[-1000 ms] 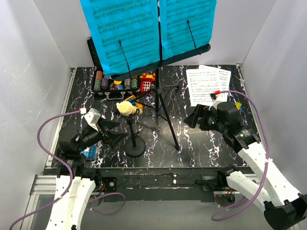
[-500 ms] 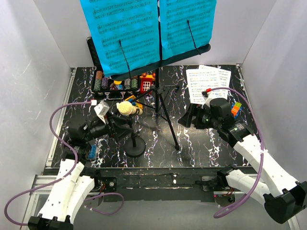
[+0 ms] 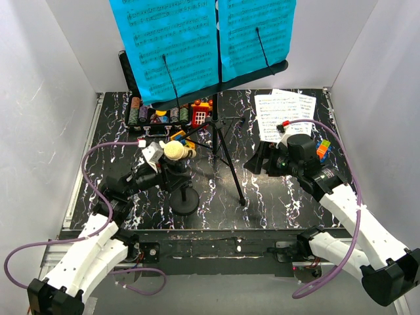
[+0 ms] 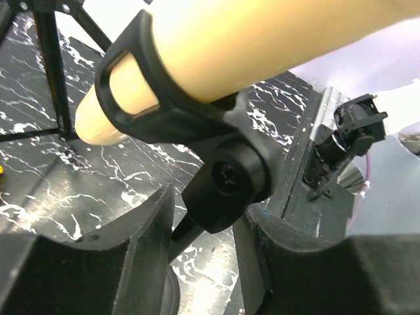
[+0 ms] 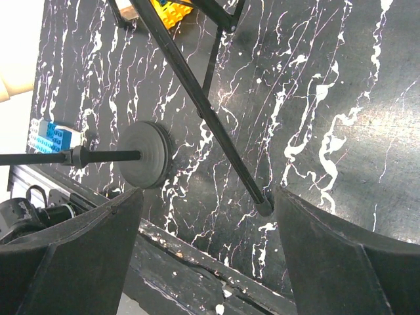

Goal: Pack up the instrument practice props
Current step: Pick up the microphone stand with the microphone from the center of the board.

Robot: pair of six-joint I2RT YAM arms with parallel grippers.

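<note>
Grabbing the mic stand (image 3: 186, 200) left of centre in the top view, cream microphone (image 3: 174, 150) clipped on top, left hand (image 4: 207, 223) astride the clip (image 4: 164, 118), clamped or not unclear, right hand (image 5: 207, 203) wide open; next, probably squeeze and lift upright.

Top edge cuts off blue sheet-music pages (image 3: 172, 46); left wrist view crops cream microphone (image 4: 275, 33) head.

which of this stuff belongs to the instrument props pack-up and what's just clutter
For the job: music stand, blue sheets, microphone, mic stand.
Lying about: chip case, toy blocks, cube.
</note>
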